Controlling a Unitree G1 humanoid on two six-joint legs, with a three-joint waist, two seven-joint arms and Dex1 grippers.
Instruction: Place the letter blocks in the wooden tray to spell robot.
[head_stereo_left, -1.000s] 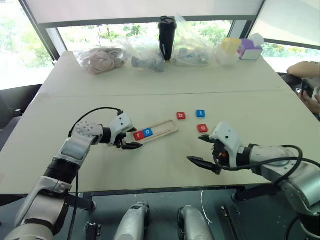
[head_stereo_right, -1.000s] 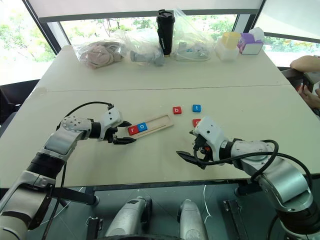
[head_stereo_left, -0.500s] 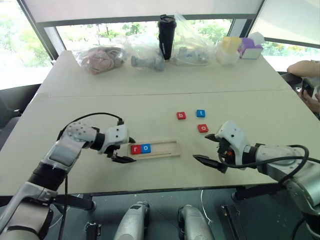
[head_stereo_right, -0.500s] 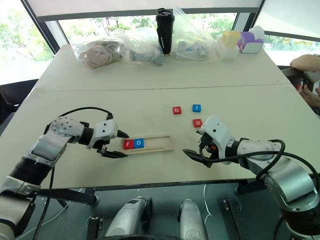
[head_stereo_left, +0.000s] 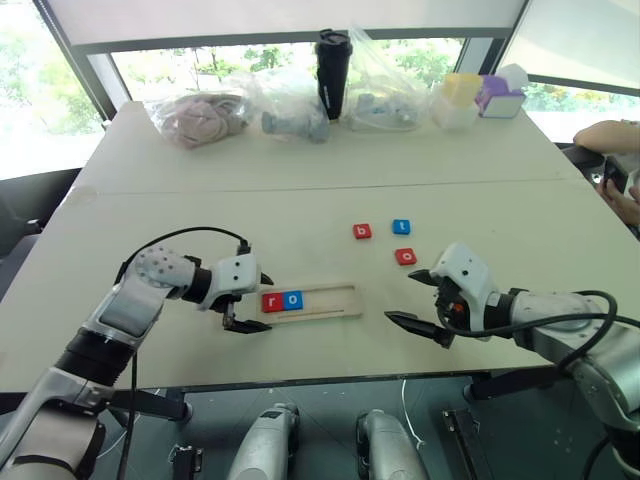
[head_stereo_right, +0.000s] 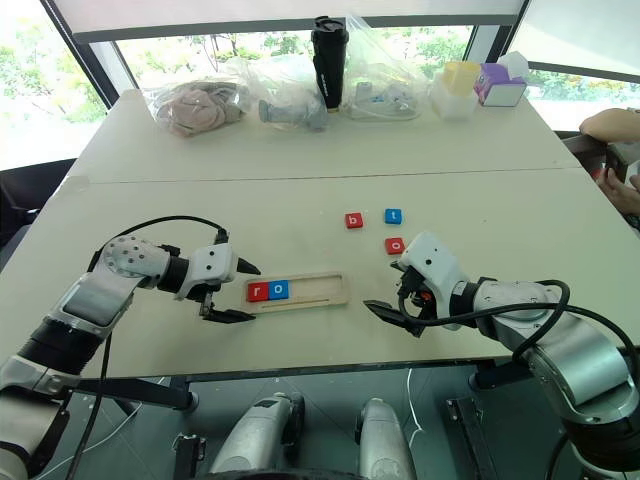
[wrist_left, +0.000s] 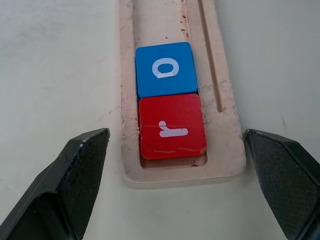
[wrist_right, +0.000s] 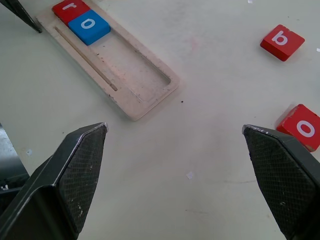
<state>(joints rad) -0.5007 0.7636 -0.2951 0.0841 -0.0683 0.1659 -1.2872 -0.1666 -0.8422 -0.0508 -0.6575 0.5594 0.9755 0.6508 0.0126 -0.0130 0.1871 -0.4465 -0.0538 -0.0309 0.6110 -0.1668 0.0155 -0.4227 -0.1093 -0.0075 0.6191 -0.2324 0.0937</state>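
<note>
Two of five tiles seated; "b" judged next.

The long pale wooden tray (head_stereo_left: 308, 300) holds the red "r" tile (head_stereo_left: 272, 301) and blue "o" tile (head_stereo_left: 292, 298). Both the left gripper (head_stereo_left: 243, 301) and right gripper (head_stereo_left: 418, 301) are spread, empty. The red "b" tile (head_stereo_left: 362, 231), blue "t" tile (head_stereo_left: 401, 227) and red "o" tile (head_stereo_left: 405, 256) lie loose beyond the tray.

Black tumbler (head_stereo_left: 333, 74) among plastic bags (head_stereo_left: 291, 105)
</note>
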